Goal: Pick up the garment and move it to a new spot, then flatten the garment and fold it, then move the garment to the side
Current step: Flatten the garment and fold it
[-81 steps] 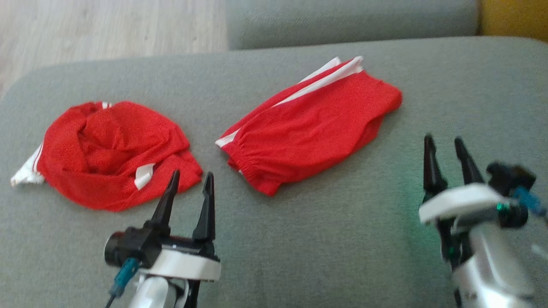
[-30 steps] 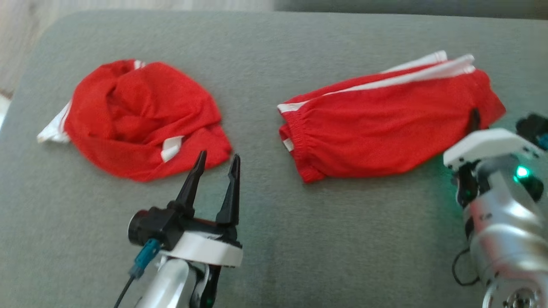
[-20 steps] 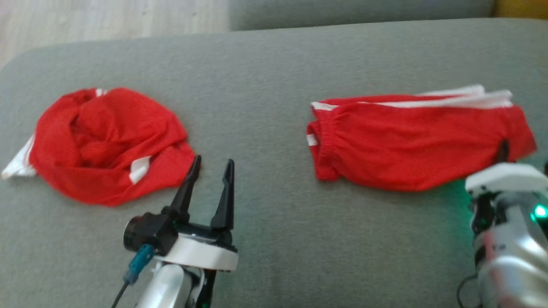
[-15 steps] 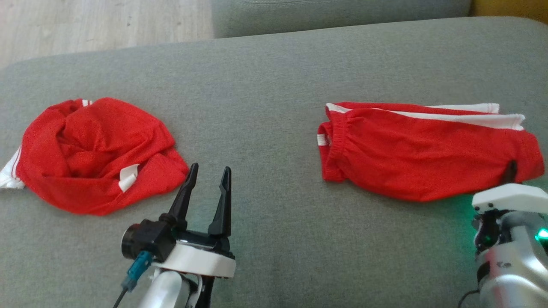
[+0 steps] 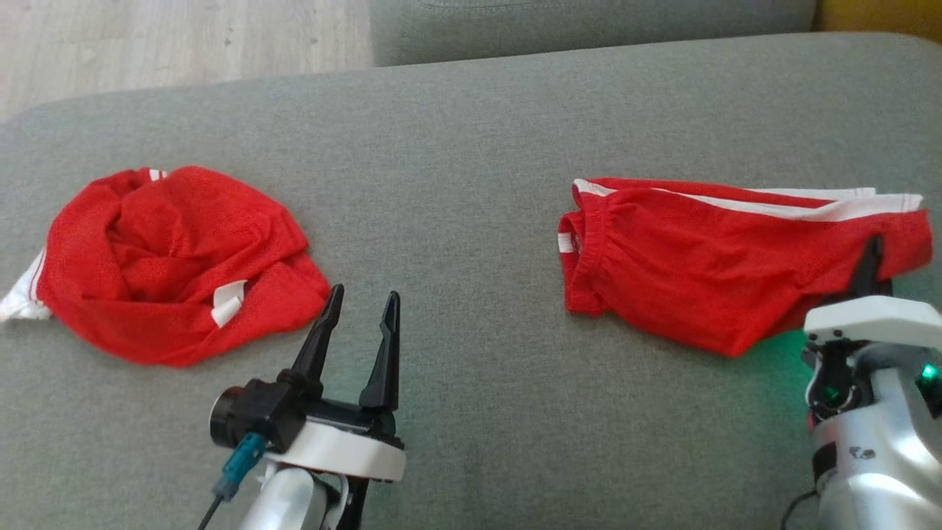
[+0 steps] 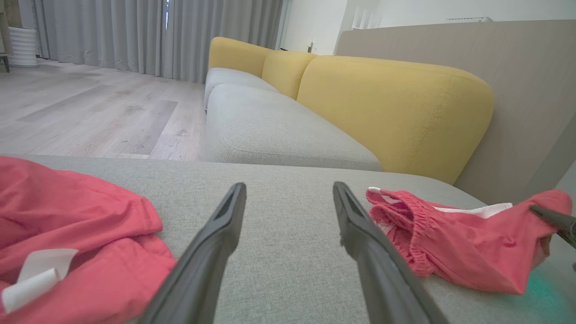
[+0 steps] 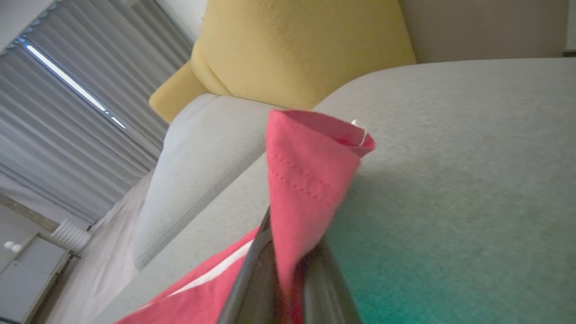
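Observation:
A folded red garment [image 5: 699, 265] with white side stripes lies on the right of the grey cushion [image 5: 471, 118], waistband toward the middle. My right gripper [image 5: 873, 249] is shut on its right hem; in the right wrist view the red cloth [image 7: 310, 171] stands up pinched between the two dark fingers [image 7: 252, 279]. My left gripper [image 5: 364, 294] hovers open and holds nothing, near the lower right edge of a second, crumpled red garment [image 5: 169, 258]. The left wrist view has the crumpled one [image 6: 67, 216] at left and the folded one [image 6: 463, 243] at right, with the open left gripper [image 6: 289, 186] between them.
Wooden floor [image 5: 147, 44] lies beyond the cushion's far left edge. Another grey seat [image 5: 589, 22] adjoins at the back, with yellow backrests [image 6: 396, 103] along the right. Bare cushion spreads between the two garments and in front of them.
The right gripper, earlier open and apart, has closed on the folded garment's hem and dragged it right, away from the crumpled one. The head camera has also shifted. The left gripper stays open.

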Robot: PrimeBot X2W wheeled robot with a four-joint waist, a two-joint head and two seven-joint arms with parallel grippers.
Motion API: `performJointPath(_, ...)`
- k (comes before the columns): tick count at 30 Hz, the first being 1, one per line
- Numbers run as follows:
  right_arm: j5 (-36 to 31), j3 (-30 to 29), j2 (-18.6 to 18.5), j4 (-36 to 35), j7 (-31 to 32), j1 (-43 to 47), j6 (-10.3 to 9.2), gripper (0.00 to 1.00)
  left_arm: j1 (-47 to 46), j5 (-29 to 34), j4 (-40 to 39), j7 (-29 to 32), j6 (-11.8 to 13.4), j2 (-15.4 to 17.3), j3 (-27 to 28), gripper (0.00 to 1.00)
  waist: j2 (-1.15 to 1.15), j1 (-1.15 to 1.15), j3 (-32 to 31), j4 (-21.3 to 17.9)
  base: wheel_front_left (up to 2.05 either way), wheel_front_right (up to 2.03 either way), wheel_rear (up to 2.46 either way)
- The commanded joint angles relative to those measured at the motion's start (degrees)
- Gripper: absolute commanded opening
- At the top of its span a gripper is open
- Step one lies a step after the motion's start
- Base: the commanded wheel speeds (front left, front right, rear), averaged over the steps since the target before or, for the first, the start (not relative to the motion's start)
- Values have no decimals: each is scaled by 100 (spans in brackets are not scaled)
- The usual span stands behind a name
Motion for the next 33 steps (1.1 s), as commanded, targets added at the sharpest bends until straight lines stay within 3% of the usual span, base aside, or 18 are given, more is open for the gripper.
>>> performJointPath(1,127,348,12,-325,-62,-79,39,0,-141,29,-135,-46,-29,3,167,100,0,0,-54,51,0,0,0)
performJointPath(12,767,1681,12,-1069,-62,69,39,0,-56,-24,-103,-46,5,3,133,100,0,0,-266,297,0,0,0)
performJointPath(21,805,2825,12,-1527,-62,241,39,0,0,-66,-93,-46,29,3,118,100,0,0,-349,498,0,0,0)
performJointPath(33,345,4131,13,-747,-62,533,39,0,98,-54,-97,-46,37,3,225,100,0,0,-450,637,0,0,0)
